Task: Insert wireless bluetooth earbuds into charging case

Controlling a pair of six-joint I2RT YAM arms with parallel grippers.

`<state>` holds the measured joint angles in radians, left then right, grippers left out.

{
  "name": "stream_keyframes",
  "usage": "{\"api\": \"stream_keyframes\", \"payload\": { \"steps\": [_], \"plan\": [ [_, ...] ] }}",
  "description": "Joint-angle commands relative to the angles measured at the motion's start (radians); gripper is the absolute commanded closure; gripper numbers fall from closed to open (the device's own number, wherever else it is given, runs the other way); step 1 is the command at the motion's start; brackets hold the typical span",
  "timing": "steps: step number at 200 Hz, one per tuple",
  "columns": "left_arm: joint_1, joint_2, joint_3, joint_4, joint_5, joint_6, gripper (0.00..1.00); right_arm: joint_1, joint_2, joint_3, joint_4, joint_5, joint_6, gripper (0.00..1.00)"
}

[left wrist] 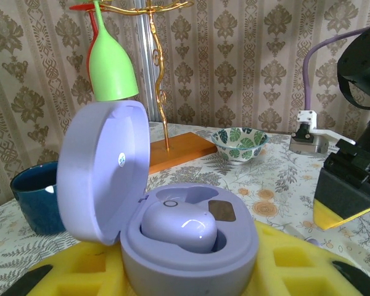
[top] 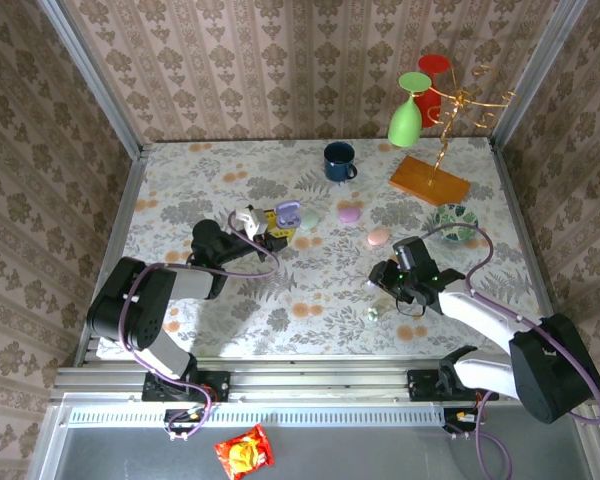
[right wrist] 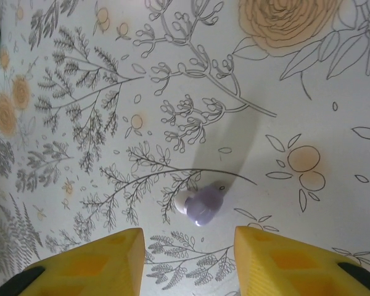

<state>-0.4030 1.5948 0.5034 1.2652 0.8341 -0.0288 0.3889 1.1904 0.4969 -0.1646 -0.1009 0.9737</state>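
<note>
Purple, white-tipped, the loose earbud [right wrist: 202, 205] lies on the floral tablecloth [right wrist: 308, 74], just ahead of the gap between the yellow fingers of the right gripper [right wrist: 188, 243], whose jaws stand spread and touch nothing. A second earbud [left wrist: 179, 227] sits seated inside the purple charging case [left wrist: 191, 259], lid [left wrist: 102, 172] swung up and open; the left gripper [top: 277, 224] has its jaws pressed in on the case base, pinching it. Behind the case in the left wrist view stand a blue mug [left wrist: 34, 200], a leaf-pattern bowl [left wrist: 239, 143] and a green glass [left wrist: 113, 65] hanging upside down on a gold rack [left wrist: 155, 68].
</note>
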Motion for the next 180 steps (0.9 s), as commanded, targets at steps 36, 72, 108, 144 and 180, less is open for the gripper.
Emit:
{"api": "stream_keyframes", "payload": {
  "steps": [36, 72, 108, 144, 180],
  "plan": [
    [0.008, -0.026, -0.005, 0.028, 0.026, -0.001, 0.66, -0.018, 0.081, -0.027, 0.138, -0.072, 0.097, 0.62],
    [0.007, -0.029, -0.005, 0.027, 0.025, -0.003, 0.66, -0.021, 0.094, -0.027, 0.128, -0.07, 0.095, 0.63],
    [0.007, -0.025, -0.002, 0.027, 0.026, -0.003, 0.66, -0.023, 0.086, -0.04, 0.116, -0.063, 0.097, 0.63],
    [0.008, -0.022, 0.0, 0.027, 0.028, -0.002, 0.66, -0.025, 0.057, -0.065, 0.121, -0.061, 0.107, 0.64],
    [0.007, -0.022, -0.003, 0.028, 0.028, -0.002, 0.66, -0.027, 0.084, -0.079, 0.167, -0.088, 0.128, 0.65]
  ]
}}
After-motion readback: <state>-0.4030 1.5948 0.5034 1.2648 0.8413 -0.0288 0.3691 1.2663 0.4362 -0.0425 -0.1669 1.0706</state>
